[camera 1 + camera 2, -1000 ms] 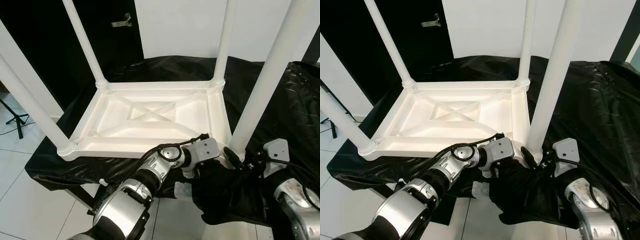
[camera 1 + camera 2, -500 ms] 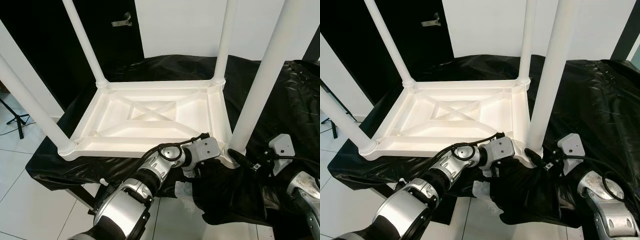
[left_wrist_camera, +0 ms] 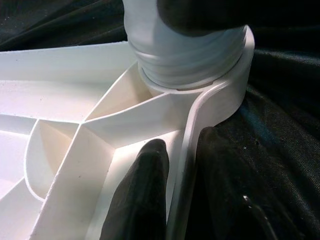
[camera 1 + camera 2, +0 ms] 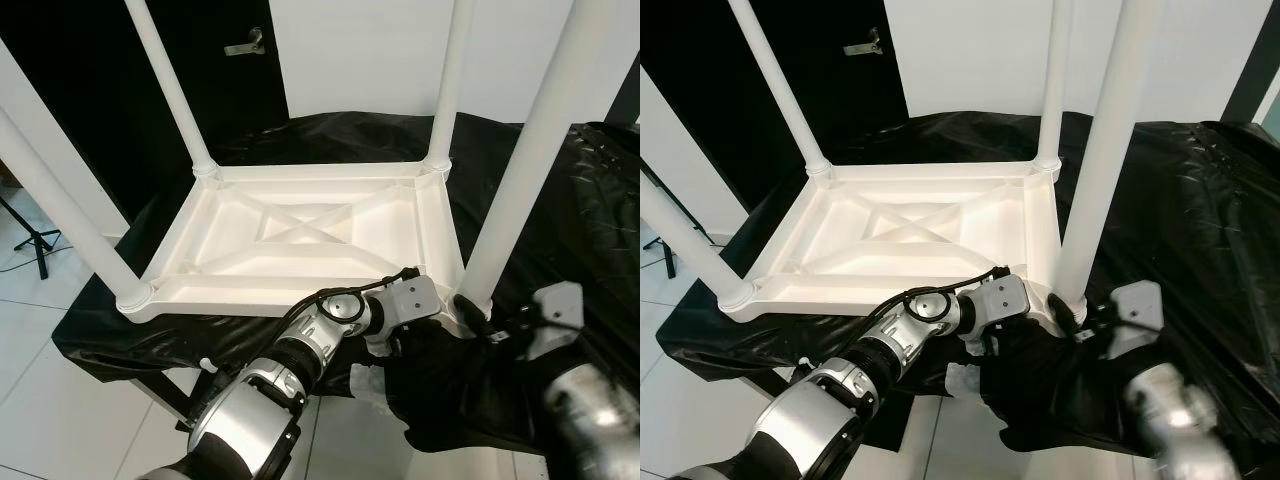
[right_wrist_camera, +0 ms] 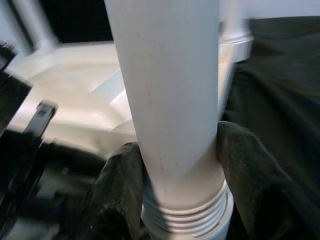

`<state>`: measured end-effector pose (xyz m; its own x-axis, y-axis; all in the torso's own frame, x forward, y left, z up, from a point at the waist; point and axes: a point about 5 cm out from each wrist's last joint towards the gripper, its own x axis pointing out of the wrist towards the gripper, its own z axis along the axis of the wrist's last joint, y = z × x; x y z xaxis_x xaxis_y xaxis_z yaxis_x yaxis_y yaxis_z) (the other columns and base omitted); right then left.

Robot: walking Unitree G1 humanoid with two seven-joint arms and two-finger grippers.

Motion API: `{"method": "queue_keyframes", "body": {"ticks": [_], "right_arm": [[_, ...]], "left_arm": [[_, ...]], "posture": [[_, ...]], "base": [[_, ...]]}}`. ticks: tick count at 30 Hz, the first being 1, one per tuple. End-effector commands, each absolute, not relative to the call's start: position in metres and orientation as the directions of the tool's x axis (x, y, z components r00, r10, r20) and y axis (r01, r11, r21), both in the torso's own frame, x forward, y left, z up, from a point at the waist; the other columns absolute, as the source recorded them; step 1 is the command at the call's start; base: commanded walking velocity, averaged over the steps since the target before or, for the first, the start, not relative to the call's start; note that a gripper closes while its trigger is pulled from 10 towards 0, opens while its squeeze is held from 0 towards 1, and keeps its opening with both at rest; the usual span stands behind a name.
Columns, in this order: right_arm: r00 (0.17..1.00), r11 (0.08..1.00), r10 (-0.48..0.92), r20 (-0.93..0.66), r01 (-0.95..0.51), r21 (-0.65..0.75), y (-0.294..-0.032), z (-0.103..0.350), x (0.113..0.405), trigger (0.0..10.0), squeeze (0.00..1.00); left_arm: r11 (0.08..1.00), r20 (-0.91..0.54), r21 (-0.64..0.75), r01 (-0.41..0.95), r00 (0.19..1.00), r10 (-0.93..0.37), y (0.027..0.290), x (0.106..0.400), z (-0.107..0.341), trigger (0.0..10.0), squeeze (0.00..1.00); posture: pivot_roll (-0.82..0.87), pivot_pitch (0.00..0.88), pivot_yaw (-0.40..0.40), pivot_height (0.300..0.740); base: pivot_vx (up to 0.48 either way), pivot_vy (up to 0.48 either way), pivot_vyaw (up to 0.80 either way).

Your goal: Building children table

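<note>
The white children's table [image 4: 290, 296] lies upside down on black sheeting, its legs pointing up. The near right leg [image 4: 515, 180] stands in its corner socket [image 3: 220, 95], its threaded end [image 5: 187, 212] showing. My right gripper [image 5: 177, 142] is shut on this leg just above the threads, one black finger [image 5: 120, 190] on each side. In the eye views the right gripper [image 4: 478, 322] sits at the leg's base. My left gripper [image 3: 182, 140] is shut on the table's rim [image 3: 187, 150] beside that socket, one finger [image 3: 145, 195] inside the rim and one outside.
Black sheeting [image 4: 590, 210] covers the work surface and hangs over its near edge. A crumpled white wrapper [image 4: 368, 385] lies below the left wrist. White floor tiles [image 4: 60, 400] and a tripod foot [image 4: 35, 240] are at the left; a dark door and a white wall stand behind.
The right wrist has shifted around the leg's base and its forearm is now blurred. The near right leg stands slightly more upright than a second ago. The left arm stays put.
</note>
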<state>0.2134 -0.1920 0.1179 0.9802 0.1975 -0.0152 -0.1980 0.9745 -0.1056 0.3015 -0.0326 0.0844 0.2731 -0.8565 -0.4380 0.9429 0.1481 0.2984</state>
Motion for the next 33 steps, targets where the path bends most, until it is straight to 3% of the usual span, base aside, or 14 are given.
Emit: {"method": "queue_keyframes", "body": {"ticks": [1,9,10,11,12,14,15,22,23,24,30,31,32,33], "right_arm": [[0.996,0.991,0.075,-0.048,-0.080,-0.108,-0.191,0.105,0.209,0.0,0.00],[0.992,0.990,-0.118,0.042,0.121,-0.079,-0.202,0.113,0.210,0.0,0.00],[0.994,0.991,-0.102,0.035,0.104,-0.086,-0.201,0.113,0.210,1.8,0.00],[0.994,0.991,-0.102,0.035,0.104,-0.086,-0.201,0.113,0.210,1.8,0.00],[0.997,0.992,-0.075,0.028,0.078,-0.098,-0.199,0.113,0.211,10.0,0.00],[0.998,0.992,-0.061,0.023,0.063,-0.107,-0.198,0.113,0.211,10.0,0.00],[1.000,0.993,-0.016,0.025,0.019,-0.114,-0.196,0.114,0.214,10.0,1.00],[0.987,0.979,0.146,0.066,-0.134,-0.152,-0.188,0.123,0.219,10.0,1.00],[0.958,0.945,0.281,0.052,-0.267,-0.189,-0.184,0.125,0.220,10.0,0.00],[0.908,0.886,0.418,0.014,-0.404,-0.227,-0.184,0.125,0.220,10.0,0.00],[0.850,0.815,0.526,-0.037,-0.515,-0.266,-0.195,0.125,0.224,10.0,0.00],[0.841,0.802,0.539,-0.051,-0.531,-0.274,-0.198,0.126,0.226,9.0,0.00],[0.841,0.802,0.539,-0.051,-0.531,-0.274,-0.198,0.126,0.226,9.0,0.00],[0.830,0.787,0.552,-0.080,-0.550,-0.281,-0.202,0.127,0.231,0.0,0.00]], "left_arm": [[0.304,-0.554,0.282,0.910,0.413,-0.722,-0.020,0.287,0.039,10.0,0.00],[0.304,-0.559,0.280,0.911,0.412,-0.720,-0.018,0.286,0.037,10.0,0.00],[0.301,-0.560,0.279,0.912,0.409,-0.720,-0.018,0.285,0.036,10.0,0.00],[0.301,-0.560,0.279,0.912,0.409,-0.720,-0.018,0.285,0.036,10.0,0.00],[0.299,-0.560,0.279,0.912,0.408,-0.721,-0.018,0.285,0.036,10.0,0.00],[0.298,-0.560,0.279,0.913,0.407,-0.721,-0.019,0.285,0.036,10.0,0.00],[0.298,-0.558,0.281,0.912,0.408,-0.723,-0.019,0.285,0.037,10.0,0.00],[0.297,-0.554,0.282,0.912,0.407,-0.726,-0.021,0.285,0.038,10.0,0.00],[0.295,-0.553,0.281,0.913,0.405,-0.728,-0.022,0.285,0.038,10.0,0.00],[0.295,-0.552,0.279,0.914,0.405,-0.729,-0.023,0.284,0.038,10.0,0.00],[0.304,-0.552,0.274,0.912,0.408,-0.727,-0.022,0.285,0.038,10.0,0.00],[0.306,-0.553,0.274,0.912,0.410,-0.725,-0.021,0.285,0.038,10.0,0.00],[0.306,-0.553,0.274,0.912,0.410,-0.725,-0.021,0.285,0.038,10.0,0.00],[0.308,-0.555,0.275,0.911,0.412,-0.723,-0.020,0.285,0.037,10.0,0.00]], "posture": [[0.04,0.000,0.075,0.740],[0.04,0.000,0.073,0.740],[0.04,0.000,0.073,0.740],[0.04,0.000,0.073,0.740],[0.04,0.000,0.073,0.740],[0.04,0.000,0.073,0.740],[0.03,0.000,0.073,0.740],[0.03,0.000,0.077,0.740],[0.03,0.000,0.074,0.740],[0.03,0.000,0.072,0.740],[0.04,0.000,0.070,0.740],[0.04,0.000,0.070,0.740],[0.04,0.000,0.070,0.740],[0.04,0.000,0.071,0.740]], "base": [[0.000,0.000,0.00],[0.000,0.000,0.00],[0.000,0.000,0.00],[0.000,0.000,0.00],[0.000,0.000,0.00],[0.000,0.000,0.00],[0.000,0.000,0.00],[0.000,0.000,0.00],[0.000,0.000,0.00],[0.000,0.000,0.00],[0.000,0.000,0.00],[0.000,0.000,0.00],[0.000,0.000,0.00],[0.000,0.000,0.00]]}}
